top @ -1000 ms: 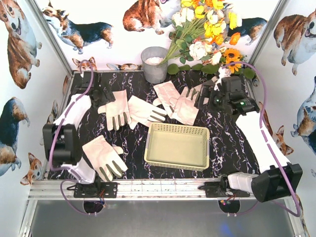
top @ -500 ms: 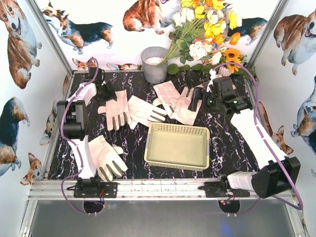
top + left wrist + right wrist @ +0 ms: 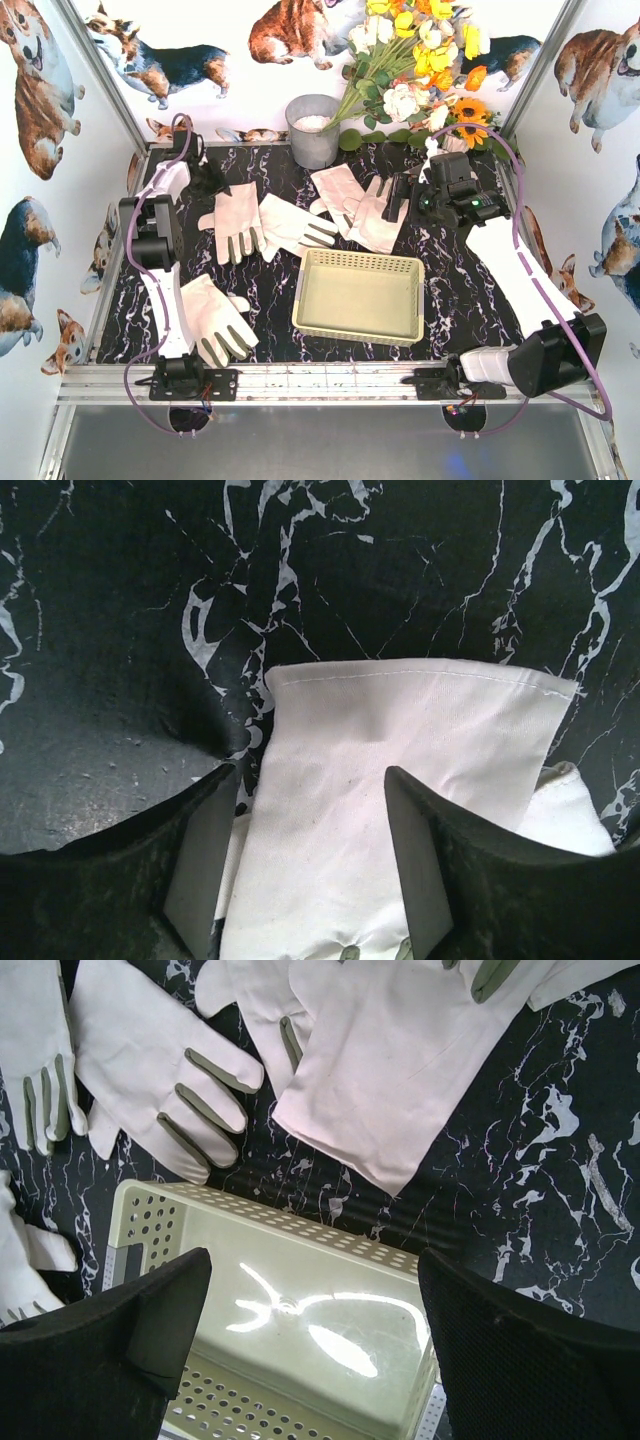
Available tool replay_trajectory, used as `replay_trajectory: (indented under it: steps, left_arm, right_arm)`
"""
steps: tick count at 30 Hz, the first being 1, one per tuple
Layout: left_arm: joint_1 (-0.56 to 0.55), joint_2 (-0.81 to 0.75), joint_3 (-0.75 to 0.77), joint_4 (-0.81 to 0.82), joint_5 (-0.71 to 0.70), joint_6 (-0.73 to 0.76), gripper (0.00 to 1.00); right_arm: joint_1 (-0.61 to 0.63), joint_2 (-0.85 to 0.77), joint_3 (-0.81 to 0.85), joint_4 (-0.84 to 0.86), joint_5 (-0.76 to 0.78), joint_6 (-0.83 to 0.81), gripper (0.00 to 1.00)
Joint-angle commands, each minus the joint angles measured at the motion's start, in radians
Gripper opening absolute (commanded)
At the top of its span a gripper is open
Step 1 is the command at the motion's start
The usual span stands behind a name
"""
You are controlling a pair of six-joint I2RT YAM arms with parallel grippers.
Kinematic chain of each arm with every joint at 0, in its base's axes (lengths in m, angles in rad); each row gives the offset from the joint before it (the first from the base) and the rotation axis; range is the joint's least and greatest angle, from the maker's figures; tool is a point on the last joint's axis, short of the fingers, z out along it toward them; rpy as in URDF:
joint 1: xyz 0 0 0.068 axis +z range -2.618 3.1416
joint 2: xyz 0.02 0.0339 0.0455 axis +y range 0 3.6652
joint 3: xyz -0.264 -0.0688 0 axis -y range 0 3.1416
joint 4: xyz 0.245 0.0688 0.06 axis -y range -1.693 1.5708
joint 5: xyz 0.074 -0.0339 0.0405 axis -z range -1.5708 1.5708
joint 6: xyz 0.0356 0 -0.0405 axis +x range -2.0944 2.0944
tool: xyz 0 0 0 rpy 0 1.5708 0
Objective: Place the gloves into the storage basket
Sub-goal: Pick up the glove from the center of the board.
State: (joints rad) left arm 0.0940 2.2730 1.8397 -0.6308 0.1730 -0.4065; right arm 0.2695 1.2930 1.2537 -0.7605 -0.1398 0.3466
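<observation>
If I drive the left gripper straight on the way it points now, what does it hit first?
The cuff end of a white glove. The left gripper points down, open, with that cuff lying between its fingers on the table. How far off is unclear, but nothing else shows in between.

A grey bucket (image 3: pixel 313 130) stands at the back of the black marbled table (image 3: pixel 255 290), beside a flower bouquet (image 3: pixel 420 60)
</observation>
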Motion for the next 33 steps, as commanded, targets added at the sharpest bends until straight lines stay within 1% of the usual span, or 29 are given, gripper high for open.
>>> replay_trajectory:
  steps: [1, 2, 4, 5, 7, 9, 12, 17, 21, 23, 27, 29, 33]
  left_arm:
    - [0.004, 0.027, 0.006, 0.008, 0.029, 0.012, 0.52]
    - [0.004, 0.029, 0.005, 0.011, 0.031, 0.015, 0.49]
    - [0.004, 0.022, -0.012, 0.032, 0.032, 0.019, 0.39]
    - [0.004, 0.010, -0.030, 0.054, 0.034, 0.023, 0.31]
    - [0.005, -0.019, -0.074, 0.098, 0.031, 0.036, 0.12]
    - [0.006, -0.057, -0.106, 0.136, 0.034, 0.057, 0.01]
    - [0.006, -0.139, -0.187, 0.199, 0.070, 0.089, 0.00]
    - [0.006, -0.325, -0.321, 0.275, 0.131, 0.114, 0.00]
    - [0.003, -0.504, -0.453, 0.359, 0.225, 0.074, 0.00]
    - [-0.002, -0.601, -0.515, 0.401, 0.290, 0.045, 0.00]
    - [-0.046, -0.714, -0.545, 0.387, 0.389, 0.022, 0.00]
    - [-0.094, -0.755, -0.545, 0.373, 0.437, 0.011, 0.00]
    - [-0.180, -0.828, -0.554, 0.386, 0.505, -0.048, 0.00]
  right_arm:
    - [0.007, -0.021, 0.032, 0.005, 0.023, 0.002, 0.87]
    - [0.007, -0.026, 0.027, 0.004, 0.024, 0.002, 0.87]
    - [0.006, -0.037, 0.014, 0.005, 0.028, 0.005, 0.87]
    - [0.006, -0.041, 0.008, 0.004, 0.029, 0.006, 0.87]
    - [0.006, -0.049, 0.000, 0.004, 0.026, 0.008, 0.87]
    - [0.007, -0.053, 0.002, 0.005, 0.017, 0.007, 0.87]
    - [0.007, -0.054, 0.016, 0.009, 0.004, 0.005, 0.87]
    - [0.009, -0.040, 0.047, 0.033, -0.051, 0.001, 0.87]
    - [0.020, -0.003, 0.091, 0.054, -0.147, -0.016, 0.87]
    - [0.030, 0.024, 0.127, 0.076, -0.234, -0.018, 0.87]
    - [0.068, 0.092, 0.210, 0.104, -0.367, -0.021, 0.89]
    - [0.098, 0.134, 0.275, 0.100, -0.407, -0.033, 0.92]
    - [0.134, 0.208, 0.345, 0.108, -0.483, -0.024, 0.93]
